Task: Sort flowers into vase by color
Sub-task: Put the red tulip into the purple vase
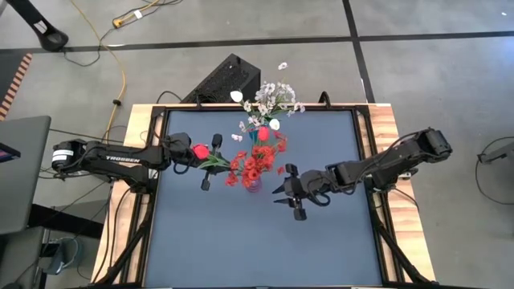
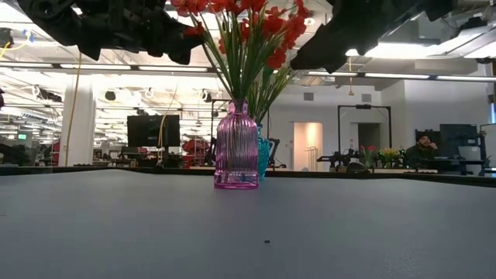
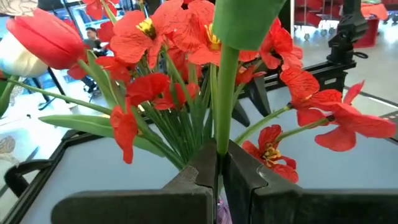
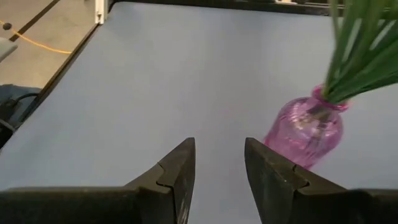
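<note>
Sitting flat: dark blue-grey table [image 1: 209, 241] with wooden side strips and black frame rails. Standing upright near its middle: pink ribbed glass vase [image 2: 235, 145] holding red flowers [image 1: 250, 164]; just behind it, toward the far edge, a teal vase [image 2: 263, 155] carrying white flowers [image 1: 273, 100]. Lying on the surface near the front in the low view: one tiny dark speck [image 2: 266, 241].

Yellow cable [image 1: 122, 76], laptop [image 1: 20, 172]
</note>
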